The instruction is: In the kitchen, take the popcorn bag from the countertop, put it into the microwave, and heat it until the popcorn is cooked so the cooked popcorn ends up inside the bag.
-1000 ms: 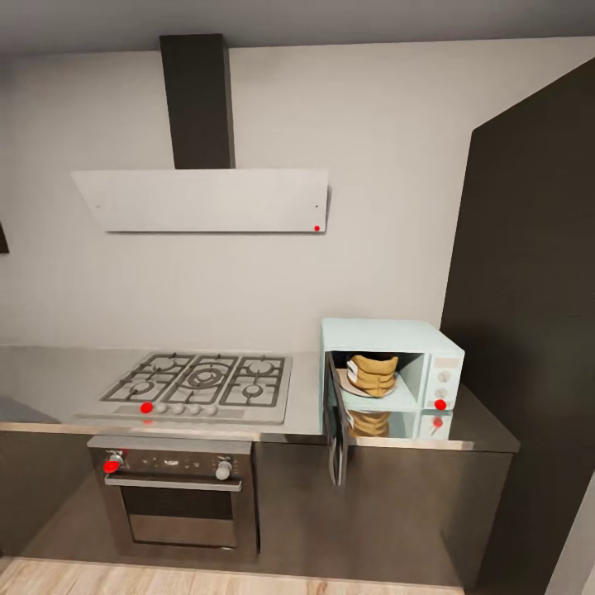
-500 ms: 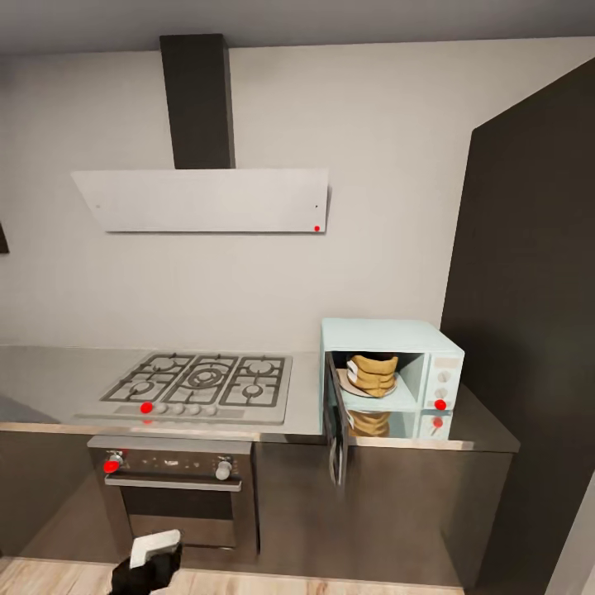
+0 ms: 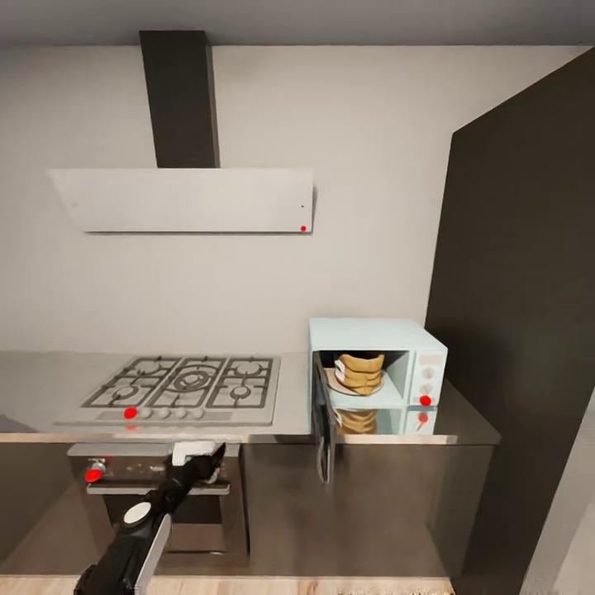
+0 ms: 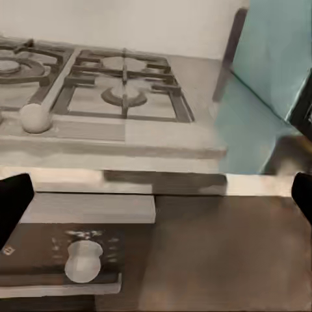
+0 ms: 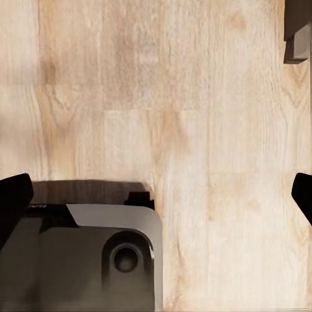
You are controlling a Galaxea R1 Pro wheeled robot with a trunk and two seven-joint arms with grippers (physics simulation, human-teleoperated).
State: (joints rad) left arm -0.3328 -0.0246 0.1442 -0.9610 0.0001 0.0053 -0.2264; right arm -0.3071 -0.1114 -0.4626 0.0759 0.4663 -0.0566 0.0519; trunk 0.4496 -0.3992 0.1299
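Mint-blue boxy microwave [image 3: 378, 364] sits on the long grey brushed-steel bench [image 3: 49, 384], at its right end beside a tall dark cabinet [image 3: 521, 314]. Its dark glass door [image 3: 322, 421] hangs wide open, swung out over the bench edge. Inside, the small tan-brown popcorn bag [image 3: 360, 372] stands upright on the pale round turntable plate [image 3: 339, 384]; kernels too small to make out.

Changed in the last second: the left arm has risen from the bottom edge of the head view, where half a second ago it barely showed. The left hand [image 3: 198, 457] now hovers in front of the steel oven [image 3: 157, 504], just below the bench lip and the gas hob [image 3: 182, 384], well short of the door. The whole view has also drifted slightly, so the head or base has moved.

Left hand: released, dark fingertips [image 4: 12, 201] spread wide at the frame edges of the left wrist view, nothing between them. Right hand [image 5: 156, 201]: likewise released, pointing down at pale wooden floor [image 5: 195, 97].

Judgement: bag is loaded. The left arm looks to be heading for the door, to swing it shut. Heating not yet started.
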